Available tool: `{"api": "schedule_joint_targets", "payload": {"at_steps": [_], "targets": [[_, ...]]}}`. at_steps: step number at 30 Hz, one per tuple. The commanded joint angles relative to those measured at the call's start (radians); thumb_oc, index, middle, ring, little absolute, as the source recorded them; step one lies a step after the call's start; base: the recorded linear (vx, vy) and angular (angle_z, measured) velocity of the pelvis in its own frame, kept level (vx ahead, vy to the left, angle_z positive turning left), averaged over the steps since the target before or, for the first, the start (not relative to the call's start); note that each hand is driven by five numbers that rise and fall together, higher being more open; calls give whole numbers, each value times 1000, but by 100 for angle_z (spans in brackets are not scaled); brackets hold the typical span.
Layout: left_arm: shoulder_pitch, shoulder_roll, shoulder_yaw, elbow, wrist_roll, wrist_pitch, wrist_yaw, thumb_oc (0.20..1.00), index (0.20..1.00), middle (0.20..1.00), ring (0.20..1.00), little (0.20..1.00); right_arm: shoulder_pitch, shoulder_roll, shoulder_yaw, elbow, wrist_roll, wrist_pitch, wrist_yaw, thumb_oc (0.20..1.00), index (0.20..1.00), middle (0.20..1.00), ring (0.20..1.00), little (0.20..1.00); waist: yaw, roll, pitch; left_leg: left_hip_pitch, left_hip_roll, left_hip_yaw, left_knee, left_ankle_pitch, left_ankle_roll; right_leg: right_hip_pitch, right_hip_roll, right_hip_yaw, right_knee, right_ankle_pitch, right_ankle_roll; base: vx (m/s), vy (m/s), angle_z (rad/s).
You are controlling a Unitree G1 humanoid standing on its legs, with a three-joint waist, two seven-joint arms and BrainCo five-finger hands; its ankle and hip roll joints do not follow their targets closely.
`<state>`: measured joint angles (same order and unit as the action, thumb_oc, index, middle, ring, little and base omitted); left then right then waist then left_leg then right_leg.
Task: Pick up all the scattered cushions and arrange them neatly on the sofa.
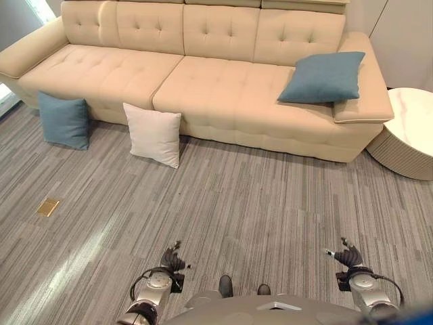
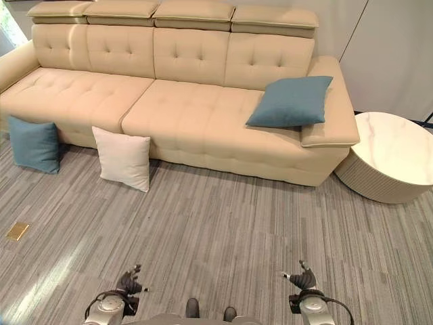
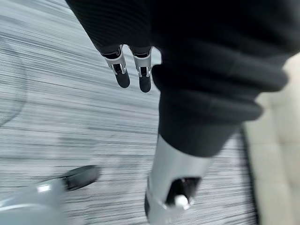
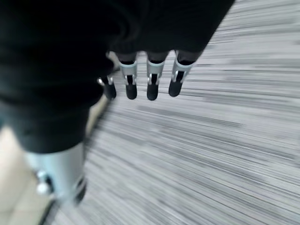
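A beige sofa (image 1: 203, 88) spans the far side. One blue cushion (image 1: 325, 77) lies on its right seat against the armrest. A second blue cushion (image 1: 63, 121) stands on the floor, leaning on the sofa's front at the left. A white cushion (image 1: 155, 134) leans on the sofa front a little right of it. My left hand (image 1: 172, 259) and right hand (image 1: 349, 256) hang low near me, far from the cushions, over bare floor. Both hands are open, with straight fingers (image 3: 123, 70) and fingers (image 4: 152, 79) holding nothing.
A round white side table (image 2: 392, 156) stands right of the sofa's armrest. A small brass floor plate (image 1: 48, 206) sits in the grey carpet at the left. Open carpet lies between me and the sofa.
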<state>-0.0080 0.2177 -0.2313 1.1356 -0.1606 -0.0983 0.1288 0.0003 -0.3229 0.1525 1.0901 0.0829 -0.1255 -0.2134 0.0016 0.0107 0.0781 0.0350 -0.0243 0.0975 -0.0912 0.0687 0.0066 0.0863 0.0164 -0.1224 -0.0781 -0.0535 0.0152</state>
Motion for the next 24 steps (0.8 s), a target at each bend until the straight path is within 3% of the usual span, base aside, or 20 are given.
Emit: {"api": "schedule_joint_targets", "payload": {"at_steps": [1,10,17,20,22,24], "targets": [[-42,-14,24,44,60,-15,-2,1000,1000,1000,1000,1000,-13,-8,27,7,-34,-2,-3,1000,1000,1000,1000,1000,9,-30,-15,13,40,-16,4,-65,-68,-39,-80,7,-9,74,138,0,0,0],[-27,-9,69,123,72,1,1,1000,1000,1000,1000,1000,-13,3,10,142,-30,31,5,1000,1000,1000,1000,1000,21,-30,-9,7,25,-16,4,-71,-49,-62,-91,31,-9,96,146,-8,42,-7],[-32,-5,29,114,122,3,0,1000,1000,1000,1000,1000,-2,16,28,157,-44,47,9,1000,1000,1000,1000,1000,21,-44,7,1,11,14,4,-86,-28,-98,-104,71,-9,122,163,9,56,-25],[-41,7,26,95,110,1,-4,1000,1000,1000,1000,1000,-8,15,41,145,-54,47,5,1000,1000,1000,1000,1000,21,-58,23,-5,22,46,4,-90,-28,-121,-94,44,1,133,167,-52,-105,-41],[-57,18,23,61,80,-6,-10,1000,1000,1000,1000,1000,-26,12,59,134,-63,48,4,1000,1000,1000,1000,1000,33,-61,44,-1,39,71,8,-92,-28,-154,-92,-20,64,112,155,-46,-196,-98],[-69,18,12,55,75,-8,-19,1000,1000,1000,1000,1000,-24,13,62,138,-65,46,9,1000,1000,1000,1000,1000,24,-66,42,-9,43,56,42,-99,-35,-140,-82,-18,69,85,136,77,-248,-56]]}}
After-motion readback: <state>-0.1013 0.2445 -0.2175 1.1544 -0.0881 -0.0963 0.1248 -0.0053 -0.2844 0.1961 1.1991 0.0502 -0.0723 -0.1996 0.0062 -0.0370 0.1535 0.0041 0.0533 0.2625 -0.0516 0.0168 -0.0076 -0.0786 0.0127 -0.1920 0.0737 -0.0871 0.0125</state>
